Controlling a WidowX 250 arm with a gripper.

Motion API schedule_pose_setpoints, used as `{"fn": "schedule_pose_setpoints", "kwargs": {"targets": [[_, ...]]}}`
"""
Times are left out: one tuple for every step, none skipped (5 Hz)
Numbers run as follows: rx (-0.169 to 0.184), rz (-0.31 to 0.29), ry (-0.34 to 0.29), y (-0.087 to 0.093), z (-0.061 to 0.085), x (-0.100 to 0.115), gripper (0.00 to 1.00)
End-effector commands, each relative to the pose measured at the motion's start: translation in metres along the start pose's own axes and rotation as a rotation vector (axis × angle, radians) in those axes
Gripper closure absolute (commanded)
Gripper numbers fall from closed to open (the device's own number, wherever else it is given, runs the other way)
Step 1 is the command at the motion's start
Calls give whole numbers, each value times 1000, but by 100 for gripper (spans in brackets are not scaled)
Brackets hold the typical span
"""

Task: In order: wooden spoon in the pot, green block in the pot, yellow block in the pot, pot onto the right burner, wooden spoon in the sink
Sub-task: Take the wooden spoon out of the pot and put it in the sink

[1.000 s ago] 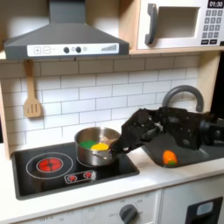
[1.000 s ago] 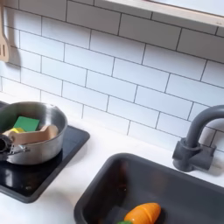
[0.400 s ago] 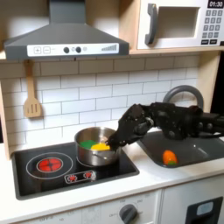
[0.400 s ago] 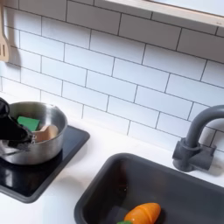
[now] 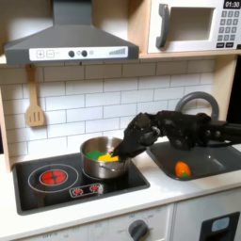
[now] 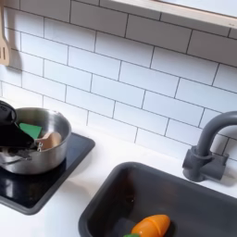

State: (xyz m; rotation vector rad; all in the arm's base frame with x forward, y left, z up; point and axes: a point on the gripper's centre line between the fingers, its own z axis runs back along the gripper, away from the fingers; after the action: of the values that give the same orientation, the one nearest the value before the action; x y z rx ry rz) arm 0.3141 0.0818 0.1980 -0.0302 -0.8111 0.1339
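The pot point(image 5: 104, 158) sits on the right burner point(image 5: 115, 172) with the green block point(image 6: 30, 130) and yellow block point(image 5: 109, 157) inside. My end effector point(image 5: 122, 148) has shifted only a little and now dips over the pot's rim, right at the wooden spoon point(image 6: 48, 141). Looks like the take-out step. Can't tell if it's clenched yet. Only readable writing: microwave clock point(image 5: 232, 5), "01:30".

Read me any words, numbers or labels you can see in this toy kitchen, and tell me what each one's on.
"01:30": on the microwave display, top corner of the first exterior view.
Microwave keypad buttons: too small to read.
Range hood control markings: too blurred to read.
Cooktop knob markings: too blurred to read.
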Motion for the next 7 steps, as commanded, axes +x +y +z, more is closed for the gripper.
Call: {"fn": "schedule_pose_setpoints", "kwargs": {"targets": [[-7, 0, -9, 0, 1, 2, 100], [-5, -11, -32, -1, 8, 8, 100], [-13, -16, -57, -5, 16, 13, 100], [-17, -32, -111, -14, 35, 25, 100], [-20, -35, -144, -18, 43, 29, 100], [-33, -56, -181, -28, 56, 34, 100], [-25, -66, -234, -31, 68, 43, 100]]}}
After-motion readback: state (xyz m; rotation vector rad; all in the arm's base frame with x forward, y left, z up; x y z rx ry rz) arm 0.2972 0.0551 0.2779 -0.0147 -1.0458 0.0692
